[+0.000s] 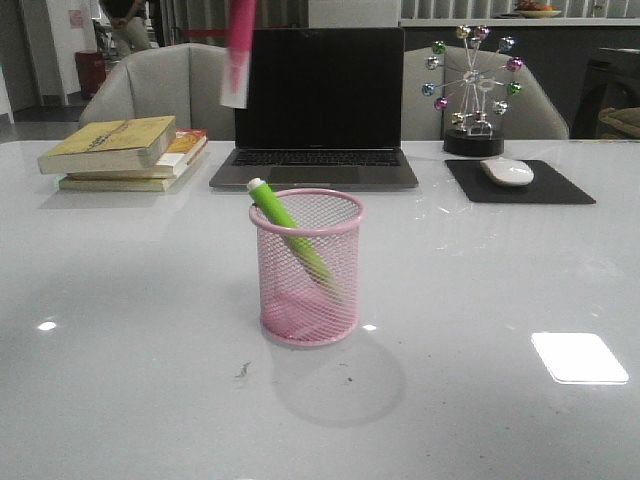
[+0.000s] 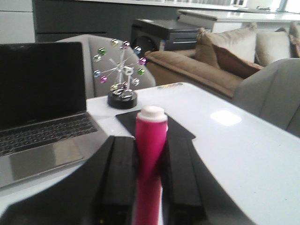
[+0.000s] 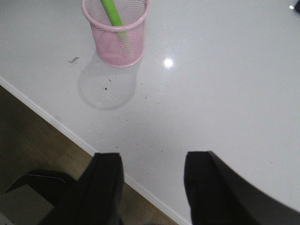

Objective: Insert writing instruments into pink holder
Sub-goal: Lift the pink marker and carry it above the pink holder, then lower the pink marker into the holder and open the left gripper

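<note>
Pink holder (image 1: 306, 268) sits pretty much dead center of the front view on the white table (image 1: 120, 380), a bit below the middle of the frame. The lime green marker (image 1: 291, 238) is already in it, leaning so its white end pokes over the rim toward the upper left. Up at the top of the frame, left of center, the magenta marker (image 1: 238, 52) hangs blurry in the air with its white end pointing up, above and behind the holder, in front of the laptop (image 1: 318, 110). You can't see what holds it from here. Stack of books (image 1: 125, 152) sits at the left, a mouse (image 1: 507, 171) on a black pad (image 1: 520, 183) at the right, and a little ferris wheel toy (image 1: 472, 90) behind that.

Left wrist view: the left gripper (image 2: 150, 183) has its black fingers (image 2: 119, 183) clamped on either side of the magenta marker (image 2: 151, 159), which runs up the lower middle of the frame with the white end on top. Laptop (image 2: 40, 112) fills the left side, ferris wheel toy (image 2: 121, 70) is upper middle, and a sofa (image 2: 220, 61) is at the upper right.

Right wrist view: the right gripper (image 3: 152, 187) has its fingers (image 3: 105, 187) spread wide apart at the bottom of the frame, nothing between them, hanging over the table (image 3: 225, 93) edge. The pink holder (image 3: 117, 33) with the lime green marker (image 3: 111, 11) shows at the top left, well apart from those fingers.
</note>
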### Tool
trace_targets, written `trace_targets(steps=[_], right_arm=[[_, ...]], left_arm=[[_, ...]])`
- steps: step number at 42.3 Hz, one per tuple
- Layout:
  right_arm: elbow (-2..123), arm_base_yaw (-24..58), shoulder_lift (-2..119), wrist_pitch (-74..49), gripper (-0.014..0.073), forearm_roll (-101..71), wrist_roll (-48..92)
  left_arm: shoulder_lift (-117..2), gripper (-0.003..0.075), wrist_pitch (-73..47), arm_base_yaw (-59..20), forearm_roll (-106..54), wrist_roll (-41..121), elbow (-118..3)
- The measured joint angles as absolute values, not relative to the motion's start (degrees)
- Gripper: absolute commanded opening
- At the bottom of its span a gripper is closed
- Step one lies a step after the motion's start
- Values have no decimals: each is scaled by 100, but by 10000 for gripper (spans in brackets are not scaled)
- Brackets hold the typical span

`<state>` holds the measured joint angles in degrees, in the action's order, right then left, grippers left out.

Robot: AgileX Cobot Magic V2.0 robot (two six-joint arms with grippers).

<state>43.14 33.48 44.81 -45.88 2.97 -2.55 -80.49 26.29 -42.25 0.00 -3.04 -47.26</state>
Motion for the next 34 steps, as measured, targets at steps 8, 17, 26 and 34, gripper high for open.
trace_targets(steps=[8, 17, 26, 34], right_arm=[[4314, 3348, 4481, -4588, 428, 297, -255], [4314, 3348, 4481, -4588, 428, 297, -255], [4314, 3348, 4481, -4588, 428, 297, -255], [4314, 3348, 4481, -4588, 428, 297, -255]], left_arm=[[-8895, 92, 3811, -4469, 0, -304, -4726], [-9929, 92, 5226, -4478, -31, -304, -4726], [-10519, 101, 5380, -4478, -31, -304, -4726], [-10530, 242, 5074, -4478, -31, -304, -4726]])
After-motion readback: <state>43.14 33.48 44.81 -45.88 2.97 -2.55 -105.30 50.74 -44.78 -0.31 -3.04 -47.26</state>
